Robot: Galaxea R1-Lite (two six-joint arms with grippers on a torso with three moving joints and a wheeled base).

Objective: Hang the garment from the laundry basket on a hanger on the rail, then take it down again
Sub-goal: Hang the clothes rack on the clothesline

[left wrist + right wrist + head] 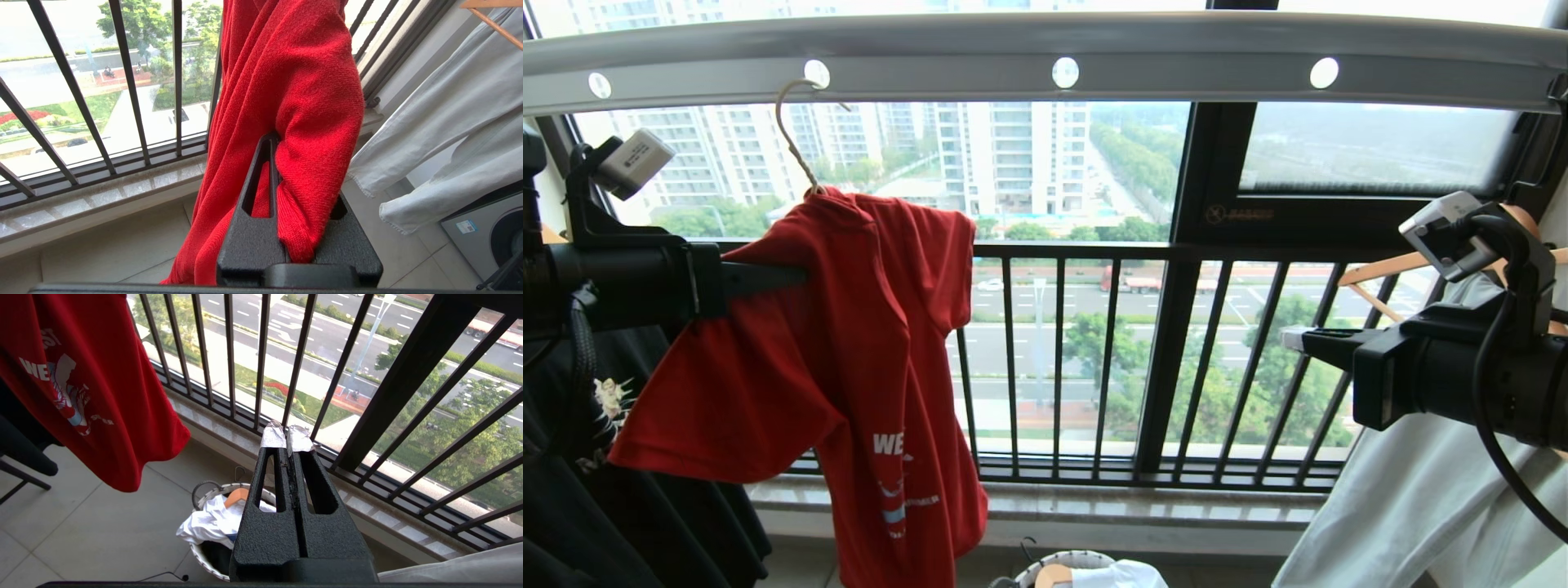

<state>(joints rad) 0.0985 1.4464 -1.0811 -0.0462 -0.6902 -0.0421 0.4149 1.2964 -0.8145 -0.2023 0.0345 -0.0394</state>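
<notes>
The red garment [849,351] hangs on the cream wire hanger [791,135]. The top of the hanger's hook reaches a round hole in the grey rail [1176,61]; whether it sits in the hole I cannot tell. My left gripper [796,278] comes in level from the left and is shut on a fold of the red cloth [310,102] at the shoulder, its fingertips buried in the fabric. My right gripper [1294,337] hovers at the right by the window bars, shut and empty [287,435]. The laundry basket [1086,558] stands on the floor below, its rim [210,493] round a white cloth.
A black T-shirt [580,506] hangs at the far left. A pale garment [1405,506] on a wooden hanger [1388,265] hangs at the right. The black window railing [1094,359] and stone sill [1094,502] lie behind. A washing machine [490,232] stands low at the right.
</notes>
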